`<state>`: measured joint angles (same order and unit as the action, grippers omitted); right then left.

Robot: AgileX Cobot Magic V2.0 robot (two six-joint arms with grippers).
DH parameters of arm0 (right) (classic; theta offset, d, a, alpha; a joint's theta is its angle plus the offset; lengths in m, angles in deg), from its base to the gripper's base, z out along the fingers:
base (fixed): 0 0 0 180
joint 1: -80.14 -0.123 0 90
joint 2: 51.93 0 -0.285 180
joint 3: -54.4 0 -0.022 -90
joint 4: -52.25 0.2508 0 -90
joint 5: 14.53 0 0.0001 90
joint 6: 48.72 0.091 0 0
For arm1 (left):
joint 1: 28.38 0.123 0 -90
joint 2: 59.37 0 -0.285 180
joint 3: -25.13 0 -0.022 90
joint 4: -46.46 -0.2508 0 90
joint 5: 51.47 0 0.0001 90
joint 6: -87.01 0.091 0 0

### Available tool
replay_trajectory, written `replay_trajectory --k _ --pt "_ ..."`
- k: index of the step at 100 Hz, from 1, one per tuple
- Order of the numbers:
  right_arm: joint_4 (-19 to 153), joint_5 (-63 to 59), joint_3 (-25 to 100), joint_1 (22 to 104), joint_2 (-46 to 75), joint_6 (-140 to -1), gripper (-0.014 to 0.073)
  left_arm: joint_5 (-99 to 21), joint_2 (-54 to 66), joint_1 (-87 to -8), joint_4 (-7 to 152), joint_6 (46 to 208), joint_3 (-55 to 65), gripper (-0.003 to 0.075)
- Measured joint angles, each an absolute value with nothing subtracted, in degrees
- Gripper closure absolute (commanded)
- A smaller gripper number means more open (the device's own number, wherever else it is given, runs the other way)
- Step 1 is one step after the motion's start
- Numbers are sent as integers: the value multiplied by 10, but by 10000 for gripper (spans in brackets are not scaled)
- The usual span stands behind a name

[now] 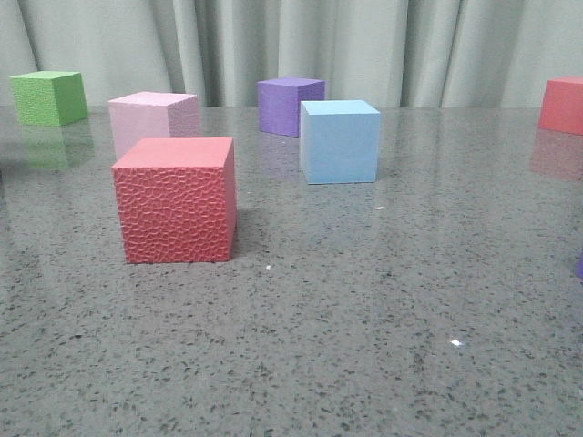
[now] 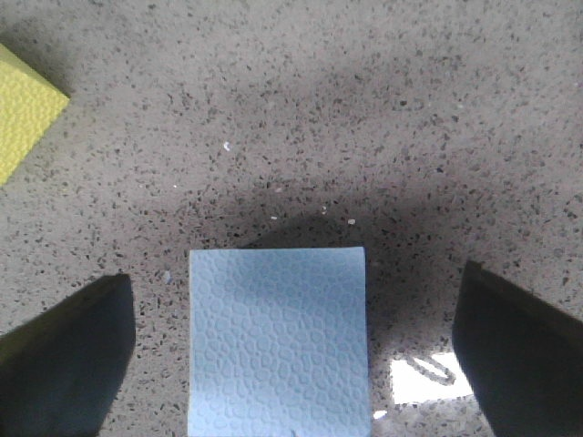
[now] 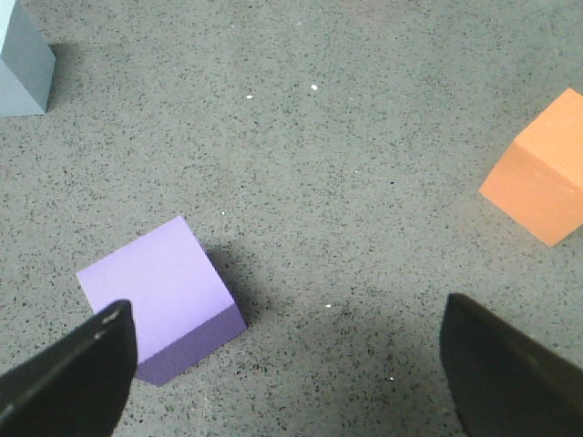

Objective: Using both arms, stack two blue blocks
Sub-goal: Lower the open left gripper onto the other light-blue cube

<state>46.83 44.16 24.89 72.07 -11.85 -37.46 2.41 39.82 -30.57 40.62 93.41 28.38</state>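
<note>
Left claw (image 2: 291, 364) wide, straddling a textured blue block (image 2: 278, 341) on the surface (image 2: 364, 118), fingers clear; right claw (image 3: 287, 373) wide, empty, purple cube (image 3: 159, 296) beside one finger; front and right wrist views show the smooth blue block (image 1: 339, 141).

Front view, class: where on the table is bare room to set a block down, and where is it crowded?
Bare: the wide near stretch of the table in front of the red textured cube, and right of the blue block. Crowded: the far-left cluster of green cube, pink cube and purple cube.
</note>
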Motion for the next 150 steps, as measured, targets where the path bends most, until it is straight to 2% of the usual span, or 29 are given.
replay_trajectory --k 125,137,150 --pt "468 442 249 721 -119 -375 -71 56 480 -290 421 934 284 41" --pt "468 442 249 721 -119 -375 -71 56 480 -290 421 934 284 91" --pt "468 442 249 721 -119 -375 -71 56 480 -290 421 934 284 218"
